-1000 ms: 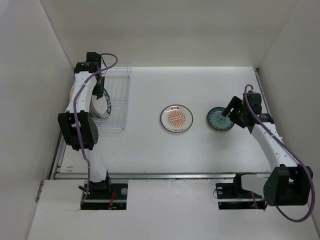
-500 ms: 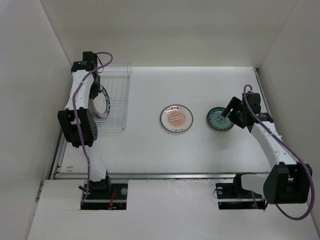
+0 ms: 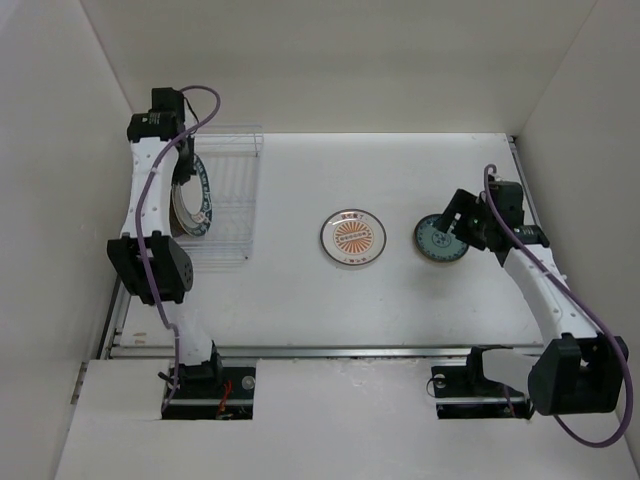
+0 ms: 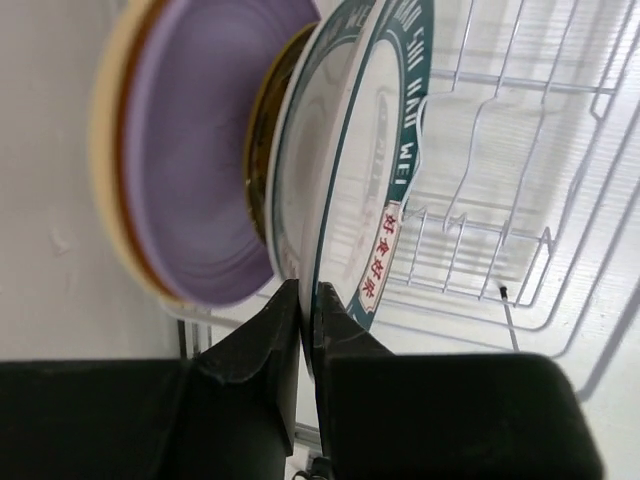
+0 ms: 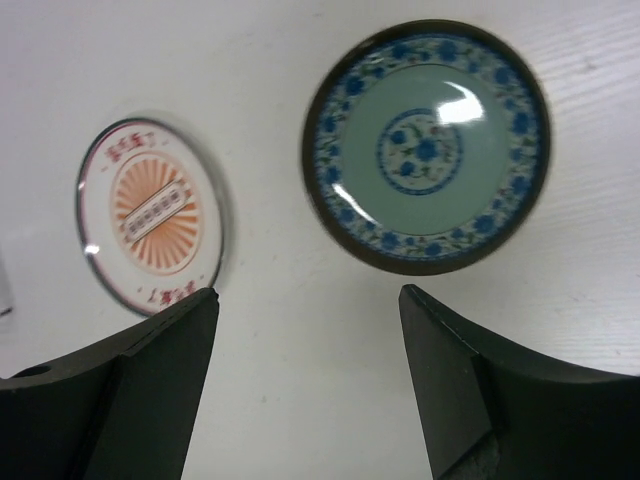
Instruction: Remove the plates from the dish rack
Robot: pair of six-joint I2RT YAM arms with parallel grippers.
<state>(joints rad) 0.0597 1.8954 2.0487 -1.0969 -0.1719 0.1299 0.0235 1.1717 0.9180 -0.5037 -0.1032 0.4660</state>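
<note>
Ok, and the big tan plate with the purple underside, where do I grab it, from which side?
Probably by its upper rim, coming down from above, one finger on each face. The tan plate stands on edge in the dish rack, so only the rim suits a pincer. The mustard plate sits close by its purple side, so keep the bite shallow.

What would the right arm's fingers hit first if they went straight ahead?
Probably the bare table, in the gap between the sunburst plate and the teal plate; the open fingers seem to straddle that spot.
</note>
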